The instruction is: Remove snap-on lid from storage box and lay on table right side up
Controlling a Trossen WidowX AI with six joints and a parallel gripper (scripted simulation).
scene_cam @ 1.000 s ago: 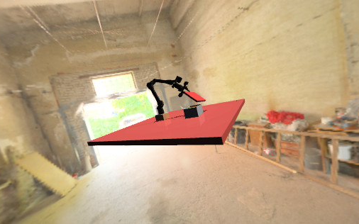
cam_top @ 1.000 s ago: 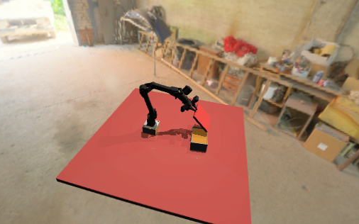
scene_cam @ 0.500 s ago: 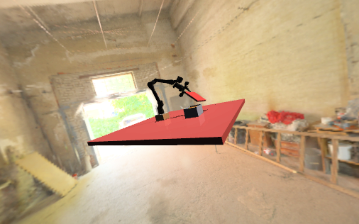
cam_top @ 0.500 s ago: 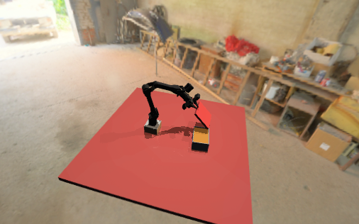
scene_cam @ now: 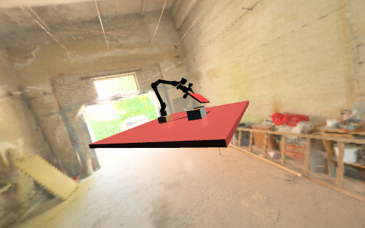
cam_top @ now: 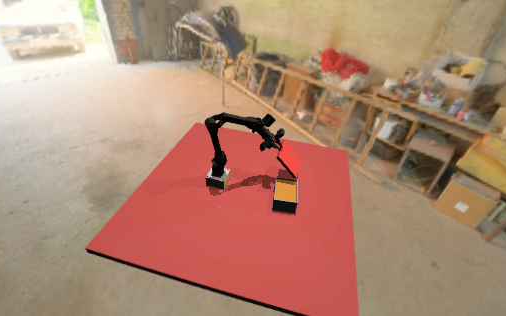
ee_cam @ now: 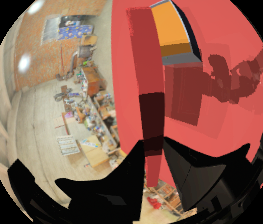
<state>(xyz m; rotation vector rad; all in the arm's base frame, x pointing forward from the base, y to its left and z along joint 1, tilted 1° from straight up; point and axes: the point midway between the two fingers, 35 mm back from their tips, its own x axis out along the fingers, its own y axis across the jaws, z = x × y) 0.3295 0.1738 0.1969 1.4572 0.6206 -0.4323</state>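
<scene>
The red lid (cam_top: pixel 290 160) (scene_cam: pixel 200 97) (ee_cam: pixel 148 60) is in the air, tilted, its far end lower than the end at the fingers. My gripper (cam_top: pixel 279 145) (scene_cam: pixel 190 94) (ee_cam: pixel 152 141) is shut on the lid's edge. In the wrist view the lid stands edge-on between the fingertips. The storage box (cam_top: pixel 285 206) (scene_cam: pixel 196 114) (ee_cam: pixel 195 52) sits upright and open on the red table, its orange inside showing. The lid is above and behind the box in the top view, apart from it in the exterior view. The lid's underside is mostly hidden.
The red table (cam_top: pixel 213 240) (scene_cam: pixel 143 135) (ee_cam: pixel 182 140) carries the arm's base (cam_top: pixel 218 179) (scene_cam: pixel 164 119), to the left of the box in the top view. The table's far edge lies behind the lid. The arm's shadow falls between base and box.
</scene>
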